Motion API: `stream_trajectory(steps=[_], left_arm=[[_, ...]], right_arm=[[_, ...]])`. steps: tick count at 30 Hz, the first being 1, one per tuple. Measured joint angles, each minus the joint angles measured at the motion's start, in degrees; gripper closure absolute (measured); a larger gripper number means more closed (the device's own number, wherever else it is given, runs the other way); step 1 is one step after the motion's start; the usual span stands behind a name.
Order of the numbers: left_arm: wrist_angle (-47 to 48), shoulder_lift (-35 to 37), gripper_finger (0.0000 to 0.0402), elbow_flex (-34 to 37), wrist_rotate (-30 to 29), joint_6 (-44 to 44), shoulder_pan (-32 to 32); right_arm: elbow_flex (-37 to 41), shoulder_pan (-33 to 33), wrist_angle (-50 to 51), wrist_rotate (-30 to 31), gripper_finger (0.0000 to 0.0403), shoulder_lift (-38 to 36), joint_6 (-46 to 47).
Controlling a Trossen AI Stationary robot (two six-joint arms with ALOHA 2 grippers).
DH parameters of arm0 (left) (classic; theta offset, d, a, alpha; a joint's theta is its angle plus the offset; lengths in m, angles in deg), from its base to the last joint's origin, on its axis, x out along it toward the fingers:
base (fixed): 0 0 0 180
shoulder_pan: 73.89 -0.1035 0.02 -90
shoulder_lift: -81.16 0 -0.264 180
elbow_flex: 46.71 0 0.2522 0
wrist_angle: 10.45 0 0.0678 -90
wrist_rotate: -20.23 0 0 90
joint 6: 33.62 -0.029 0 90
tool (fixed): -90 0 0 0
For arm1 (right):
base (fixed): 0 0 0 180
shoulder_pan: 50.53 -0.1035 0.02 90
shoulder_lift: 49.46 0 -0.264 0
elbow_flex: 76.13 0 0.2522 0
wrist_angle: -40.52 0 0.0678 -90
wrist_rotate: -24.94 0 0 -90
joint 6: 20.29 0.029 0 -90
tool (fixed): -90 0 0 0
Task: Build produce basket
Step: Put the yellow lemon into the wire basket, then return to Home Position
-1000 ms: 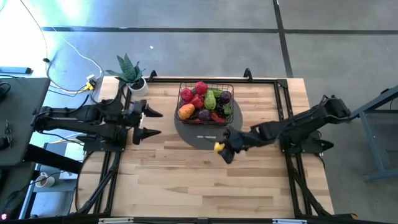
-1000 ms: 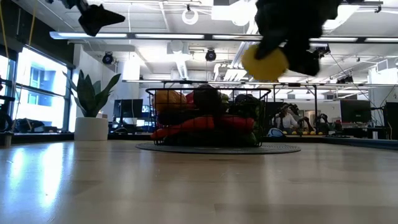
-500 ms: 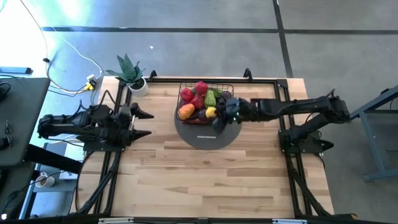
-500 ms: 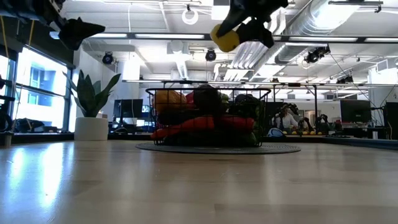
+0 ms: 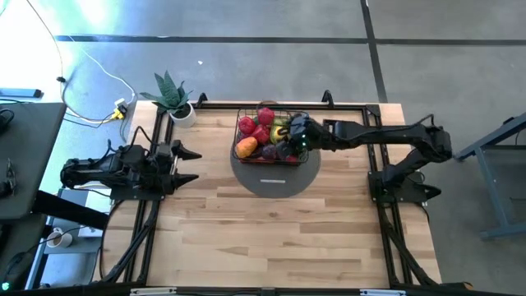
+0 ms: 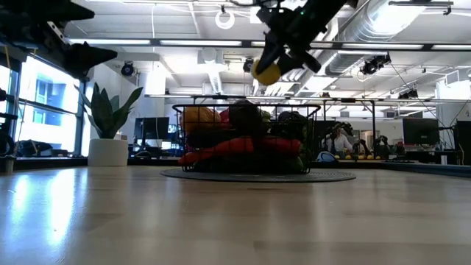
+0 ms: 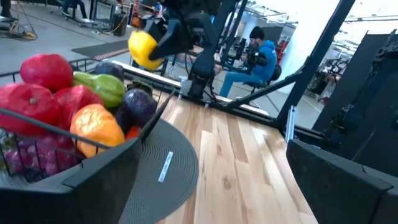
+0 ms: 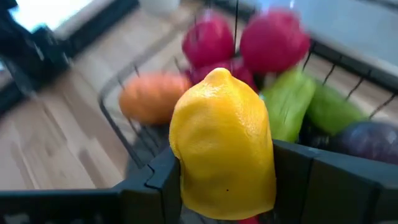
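The black wire basket (image 5: 272,110) stands on a flat grey disc (image 5: 275,178) at the table's far middle. It is heaped with produce (image 5: 261,131): red, green, orange and purple pieces. My right gripper (image 5: 294,136) hovers over the basket's right part, shut on a yellow lemon-like fruit (image 8: 222,146). The fruit also shows in the low view (image 6: 266,71), well above the basket (image 6: 250,140). My left gripper (image 5: 191,165) waits open at the table's left side, touching nothing. My right gripper pinches the yellow fruit's lower sides (image 8: 186,186) between its two fingers (image 8: 155,183), one on each side. The arm reaches in from the table's right, slanting down. The fruit is lifted clear above the heaped produce, its rounded end sticking out past the fingers.
A spiky green plant in a white pot (image 5: 174,97) stands at the far left corner. A black frame rail (image 5: 345,105) runs along the table's edges. Bare wood (image 5: 271,238) fills the near half. A person in blue (image 7: 258,53) sits beyond the table.
My right gripper has carried the yellow fruit from the disc's near edge up and toward the far edge, and now holds it over the basket. My left arm has drawn back toward the table's left edge.
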Motion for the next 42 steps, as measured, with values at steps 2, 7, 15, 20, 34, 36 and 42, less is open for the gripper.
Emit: stream_trajectory(steps=[2,7,15,20,34,36,42], left_arm=[[-0.05,0.03,0.0011,0.78,0.12,0.21,0.0],[0.13,0.05,0.0011,2.41,0.38,-0.44,0.02],[0.03,0.05,0.0011,2.87,0.16,-3.35,0.02],[0.1,0.0,0.0011,2.87,0.14,-4.93,0.02],[-0.06,0.0,0.0012,2.95,0.11,-3.29,0.03],[-0.81,0.0,0.0012,3.51,0.06,-2.73,0.02],[-6.69,0.0,0.0012,7.26,0.12,-0.74,0.02]], right_arm=[[0.0,0.03,1.95,-0.9,0.0247,1.15,0.25],[0.0,0.01,7.03,-1.62,0.0247,2.09,2.03],[0.0,0.73,11.13,-4.46,0.0228,2.43,6.15],[0.02,0.79,11.81,-4.51,0.0199,3.68,7.19],[-2.02,1.28,16.39,-5.56,0.0124,3.78,9.96],[-3.01,1.27,16.41,-3.23,0.0124,3.78,8.99],[-6.66,1.27,16.55,0.56,0.0124,3.73,5.62]])
